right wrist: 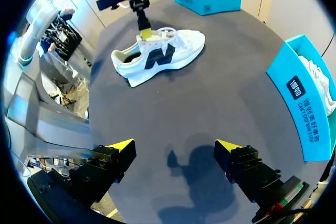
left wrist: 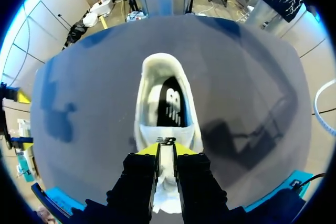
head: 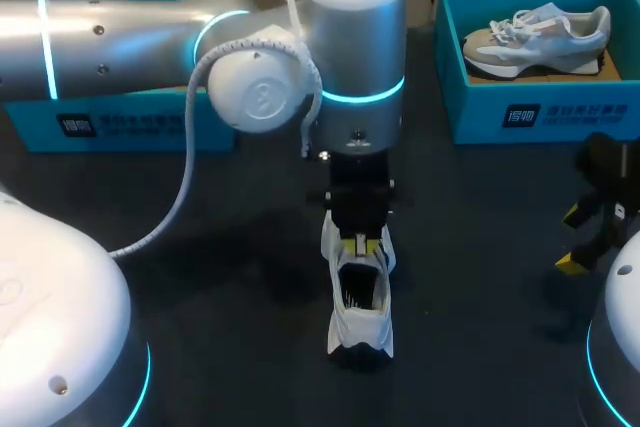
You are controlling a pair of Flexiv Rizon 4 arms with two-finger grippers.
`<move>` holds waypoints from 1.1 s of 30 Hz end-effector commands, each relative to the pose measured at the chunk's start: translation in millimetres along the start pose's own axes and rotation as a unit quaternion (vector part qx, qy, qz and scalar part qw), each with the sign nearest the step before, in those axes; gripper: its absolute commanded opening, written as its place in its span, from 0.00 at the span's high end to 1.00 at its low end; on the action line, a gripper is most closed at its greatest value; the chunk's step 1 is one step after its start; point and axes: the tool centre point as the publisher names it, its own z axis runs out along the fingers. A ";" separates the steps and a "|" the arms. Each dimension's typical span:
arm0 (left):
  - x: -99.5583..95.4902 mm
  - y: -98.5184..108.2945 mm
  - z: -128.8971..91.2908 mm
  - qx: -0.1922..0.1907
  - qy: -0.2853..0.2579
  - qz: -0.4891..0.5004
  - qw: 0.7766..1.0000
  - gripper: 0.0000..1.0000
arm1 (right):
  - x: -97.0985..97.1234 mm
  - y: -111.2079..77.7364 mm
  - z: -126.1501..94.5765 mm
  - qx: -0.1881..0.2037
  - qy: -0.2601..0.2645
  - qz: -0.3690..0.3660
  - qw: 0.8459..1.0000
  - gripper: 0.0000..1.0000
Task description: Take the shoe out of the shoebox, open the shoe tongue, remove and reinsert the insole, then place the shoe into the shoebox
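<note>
The shoe (head: 360, 312) stands upright on its sole at the middle of the table (head: 200, 247), outside both boxes, heel toward the robot and toe toward the back. Its tongue (left wrist: 166, 141) is pinched between the narrow fingers of the left gripper (left wrist: 166, 150), which comes straight down onto it from above. The left wrist view looks into the open mouth of the shoe, where the dark insole (left wrist: 170, 106) lies in place. The right gripper (right wrist: 175, 145) hangs over bare table well to the shoe's right, its fingers spread wide with nothing between them. At the back left stands the left box (head: 130, 127), partly hidden by the left arm. At the back right is the right box (head: 540, 112), with a second shoe (head: 540, 37), grey and white, lying in it.
</note>
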 end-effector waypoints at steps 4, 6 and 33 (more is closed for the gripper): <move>5.4 -2.8 -6.3 -0.017 -0.013 0.000 1.000 0.83 | 0.6 0.1 0.7 0.001 -0.001 0.000 1.000 0.00; 4.8 -0.6 -16.4 -0.024 -0.021 -0.001 0.999 0.83 | 0.6 0.1 0.7 0.001 -0.001 0.000 1.000 0.00; -0.8 -18.4 6.7 -0.010 -0.017 -0.026 0.999 0.76 | 0.6 0.1 0.7 0.001 -0.001 0.000 1.000 0.00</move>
